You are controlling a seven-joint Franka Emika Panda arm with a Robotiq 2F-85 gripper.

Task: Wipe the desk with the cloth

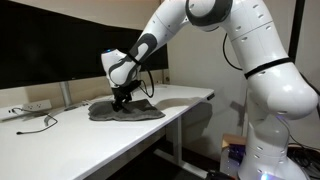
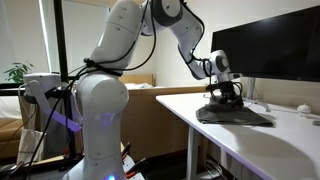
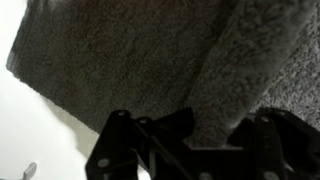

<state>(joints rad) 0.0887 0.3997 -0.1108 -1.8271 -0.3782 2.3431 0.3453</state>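
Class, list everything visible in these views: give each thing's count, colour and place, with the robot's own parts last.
desk: one, white, across the scene.
cloth: one, dark grey, rumpled on the desk under the gripper.
monitor: at least one, black, at the back of the desk.
cable: one, thin, black, on the desk apart from the cloth.
plant: one, green, in the background.
arm: one, white, reaching over the desk.
gripper: one, black, closed on a cloth fold.

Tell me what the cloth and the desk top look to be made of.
Cloth: dark grey fabric, probably terry or fleece; the wrist view shows a nubbly, matte pile, and it lies in soft folds. Desk: smooth white top with a thin edge, likely laminated board, though the pictures cannot rule out painted wood or metal.
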